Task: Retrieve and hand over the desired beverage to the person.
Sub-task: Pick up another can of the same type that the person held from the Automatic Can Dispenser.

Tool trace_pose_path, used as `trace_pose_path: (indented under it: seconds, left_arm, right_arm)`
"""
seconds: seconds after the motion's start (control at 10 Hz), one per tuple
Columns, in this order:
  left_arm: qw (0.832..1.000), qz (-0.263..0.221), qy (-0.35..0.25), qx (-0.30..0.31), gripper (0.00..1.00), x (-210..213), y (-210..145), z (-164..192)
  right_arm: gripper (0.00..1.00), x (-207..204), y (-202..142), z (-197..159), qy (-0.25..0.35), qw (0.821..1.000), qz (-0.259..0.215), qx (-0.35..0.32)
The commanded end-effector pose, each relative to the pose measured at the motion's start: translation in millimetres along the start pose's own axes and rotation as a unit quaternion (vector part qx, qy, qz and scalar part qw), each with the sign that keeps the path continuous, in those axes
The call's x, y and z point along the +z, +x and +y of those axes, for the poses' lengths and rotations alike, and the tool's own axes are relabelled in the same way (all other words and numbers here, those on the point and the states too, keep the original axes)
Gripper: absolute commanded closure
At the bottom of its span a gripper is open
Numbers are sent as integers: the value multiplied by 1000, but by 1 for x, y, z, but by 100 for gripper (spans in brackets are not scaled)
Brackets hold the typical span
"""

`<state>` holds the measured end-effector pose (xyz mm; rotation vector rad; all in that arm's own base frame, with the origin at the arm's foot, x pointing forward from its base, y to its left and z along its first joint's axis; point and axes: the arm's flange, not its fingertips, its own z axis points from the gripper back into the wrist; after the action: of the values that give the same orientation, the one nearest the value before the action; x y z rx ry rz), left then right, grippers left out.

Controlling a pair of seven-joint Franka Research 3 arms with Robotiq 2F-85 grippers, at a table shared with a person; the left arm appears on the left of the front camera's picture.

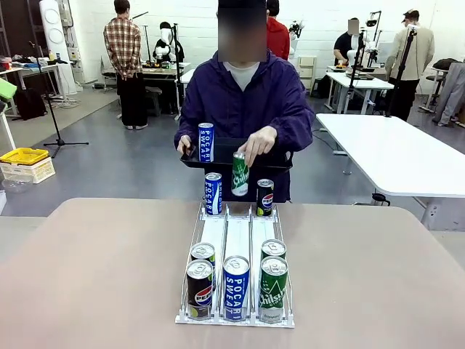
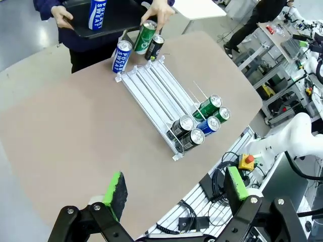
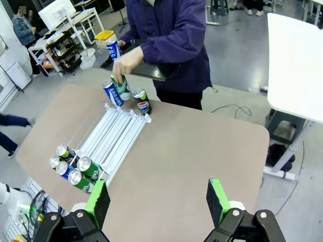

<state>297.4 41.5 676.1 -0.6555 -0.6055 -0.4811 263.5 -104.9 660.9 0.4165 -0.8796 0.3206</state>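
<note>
Brown worktop (image 1: 87, 276), with the person (image 1: 243, 94) in a purple jacket at its far edge. They carry a black tray (image 1: 221, 145) with one upright Pocari Sweat can (image 1: 205, 142) on it. A white three-lane can rack (image 1: 237, 233) runs near to far down the worktop's middle. The person's hand (image 1: 260, 139) holds a green Chilsung can (image 1: 240, 174) at the far end of the middle lane, between a far Pocari Sweat can (image 1: 212, 193) on the left and a far Pepsi can (image 1: 265, 197) on the right. At the rack's near end stand a near Pepsi can (image 1: 199, 287) in the left lane, a near Pocari Sweat can (image 1: 236, 286) in the middle and a near Chilsung can (image 1: 273, 287) in the right, with one more can behind each outer one. All are upright, long axis vertical. Which drink is wanted cannot be told. The robot's left hand (image 2: 176, 186) hangs high over the near left of the worktop, fingers wide, holding nothing. The robot's right hand (image 3: 158, 197) is the same over the near right. My read is that the near row lies ahead of both hands and between them. Pepsi sits closer to the left hand and Chilsung closer to the right hand. Pocari Sweat favours neither.
</note>
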Motion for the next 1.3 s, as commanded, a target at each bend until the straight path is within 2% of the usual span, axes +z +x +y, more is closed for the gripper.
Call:
trace_pose_path:
  seconds: [0.0, 0.1, 0.2, 1.2]
  left_arm:
    - [1000, -11, -1, -20, 0, 0, -1, -4]
    - [1000, -10, 1, -25, 0, 1, -2, -2]
    - [1000, -2, 0, -4, 0, 0, 1, -2]
    - [1000, -2, 0, -4, 0, 0, 1, -2]
  right_arm:
    - [0, -2, 0, 0, 7, 1000, 0, 1]
    - [0, -2, 0, 0, 7, 1000, 0, 1]
    - [0, -2, 0, 0, 7, 1000, 0, 1]
    - [0, -2, 0, 0, 7, 1000, 0, 1]
